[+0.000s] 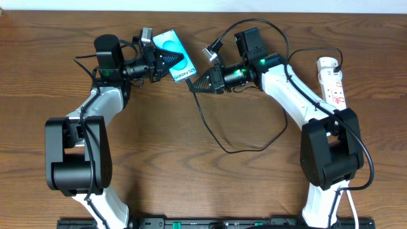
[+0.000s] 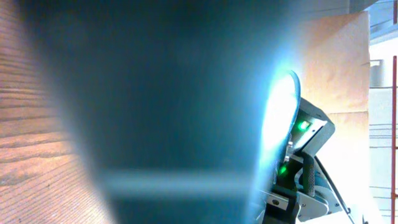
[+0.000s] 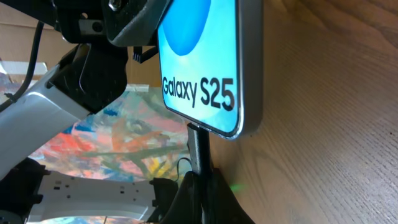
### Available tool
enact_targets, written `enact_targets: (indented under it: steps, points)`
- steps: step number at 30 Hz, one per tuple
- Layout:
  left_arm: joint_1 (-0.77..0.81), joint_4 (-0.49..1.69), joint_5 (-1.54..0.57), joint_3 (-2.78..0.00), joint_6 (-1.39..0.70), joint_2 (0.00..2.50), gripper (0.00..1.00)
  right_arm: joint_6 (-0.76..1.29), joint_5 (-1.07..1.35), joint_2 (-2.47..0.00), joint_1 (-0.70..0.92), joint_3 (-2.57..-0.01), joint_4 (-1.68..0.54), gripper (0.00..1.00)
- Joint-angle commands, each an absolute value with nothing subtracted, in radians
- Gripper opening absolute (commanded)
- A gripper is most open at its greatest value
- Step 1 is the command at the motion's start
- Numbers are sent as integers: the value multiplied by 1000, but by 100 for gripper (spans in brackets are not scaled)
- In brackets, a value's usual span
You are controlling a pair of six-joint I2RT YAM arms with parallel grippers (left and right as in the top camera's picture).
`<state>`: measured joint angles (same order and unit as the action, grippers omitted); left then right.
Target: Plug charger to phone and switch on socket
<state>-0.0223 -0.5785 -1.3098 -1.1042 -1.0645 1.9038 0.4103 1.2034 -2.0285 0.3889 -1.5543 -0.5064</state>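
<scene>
- While clamped across the middle of the phone (image 1: pixel 180 56), up and left of centre: left tool (image 1: pixel 159 63), holding the teal screen face-up with the lower edge turned rightward. Probably held so to offer the port to the other arm.
- Not resting on the desk (image 1: pixel 210 191) but held well above it.
- Nothing but a teal blur in the left wrist view, too close to read.
- Just right of the phone: right tool (image 1: pixel 197 84), closed on the end of the charger (image 1: pixel 241 149) and aimed at that lower edge.
- Seen from the right wrist: thin dark connector tip (image 3: pixel 199 146), rising out of the grip to meet the bottom edge under "Galaxy S25". Cannot tell whether seated or only touching.
- Below and right: black cable in a loose loop across the desk, seemingly slack enough not to tug.
- Far right, lying lengthwise near the desk edge: white socket (image 1: pixel 332 79), well apart from both tools, untouched.
- Bare wood below the phone and loop, with open room for drawing back. Tighter beside the socket, crowded by the right arm's own links.
</scene>
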Motion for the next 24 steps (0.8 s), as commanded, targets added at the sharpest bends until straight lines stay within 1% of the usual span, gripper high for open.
enact_targets:
  steps: [1, 11, 19, 21, 24]
  points:
    - [-9, -585, -1356, -1110, -1029, 1884, 7, 427, 1193, -2027, 394, -1557, -496, 1]
    - [-10, -585, -1363, -1110, -1029, 1884, 8, 440, 1183, -2027, 394, -1557, -482, 1]
    - [-10, -585, -1362, -1110, -1029, 1884, 7, 429, 1183, -2027, 387, -1557, -485, 31]
    - [-10, -585, -1362, -1110, -1029, 1884, 7, 418, 1184, -2027, 378, -1557, -491, 35]
    - [-10, -585, -1362, -1110, -1023, 1884, 7, 400, 1184, -2027, 356, -1557, -509, 38]
